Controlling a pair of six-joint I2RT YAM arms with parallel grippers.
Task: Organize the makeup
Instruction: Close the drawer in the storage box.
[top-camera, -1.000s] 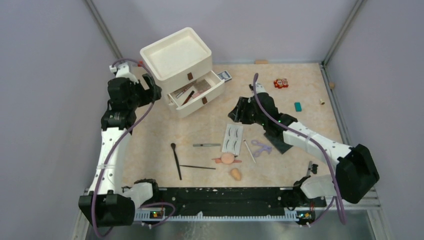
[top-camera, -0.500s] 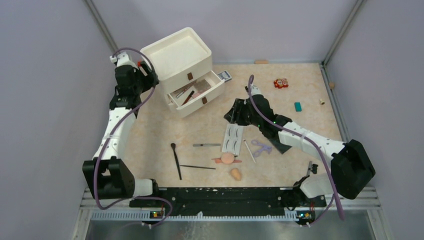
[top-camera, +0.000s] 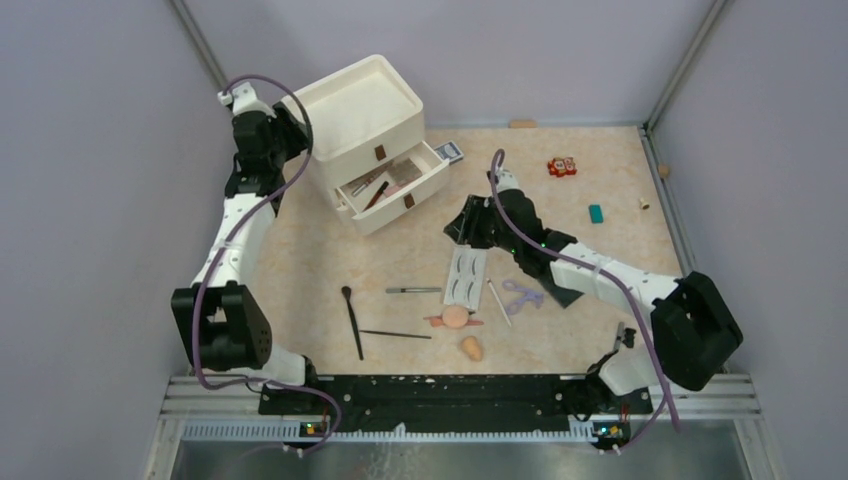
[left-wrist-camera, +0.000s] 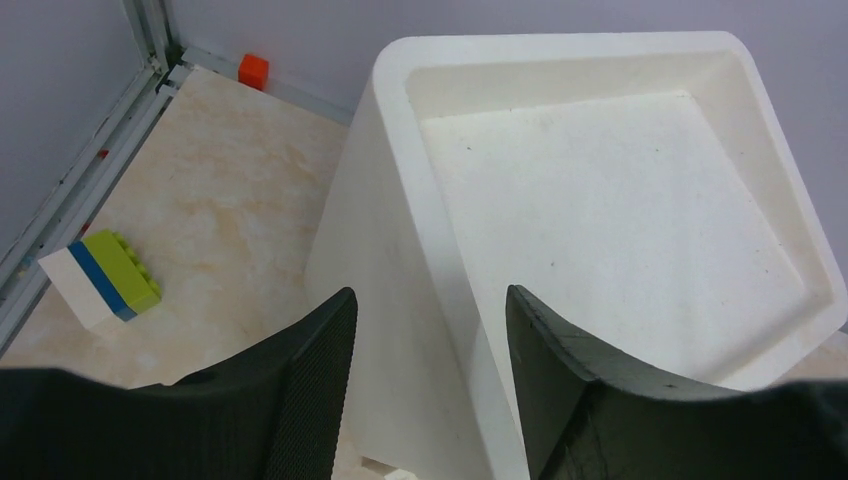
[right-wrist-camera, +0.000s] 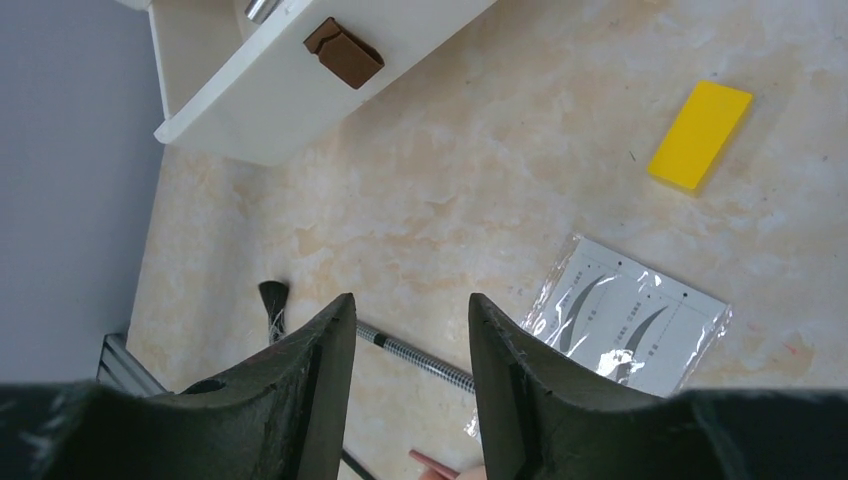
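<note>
- The loose makeup lies at lower centre of the top view: false-eyelash card (top-camera: 465, 276), purple curler (top-camera: 522, 295), puff (top-camera: 455, 317), peach sponge (top-camera: 470, 348), black brush (top-camera: 351, 320), thin black stick (top-camera: 395, 334), grey pencil (top-camera: 413, 290), white stick (top-camera: 497, 300).
- The right wrist view catches only part of it: the card at lower right, the pencil at bottom centre, and the brush head left of the fingers.
- That view also shows a yellow block (right-wrist-camera: 700, 135) at upper right, which the top view does not show.
- Only the left wrist view shows an orange block (left-wrist-camera: 252, 70) at top left and a green-blue-white block (left-wrist-camera: 105, 280) at the left edge.
- The drawer unit (top-camera: 340, 150) stands at upper left of centre and has two drawers. The upper one is closed.
- The lower drawer (top-camera: 385, 215) is pulled out and holds thin sticks and a pinkish flat piece; their count is unreadable.
- Loose on the table: one card, one curler, one puff, one sponge, four thin tools.
- Right gripper (right-wrist-camera: 412, 300): jaws apart with nothing between them, above the table between the drawer and the card.
- Left gripper (left-wrist-camera: 430, 295): jaws apart, astride the unit's top corner. Whether the pads press the wall cannot be told.
- Only the top view shows a red block (top-camera: 561, 166) and a teal block (top-camera: 596, 213) at upper right, and a patterned box (top-camera: 449, 151) just behind the open drawer.
</note>
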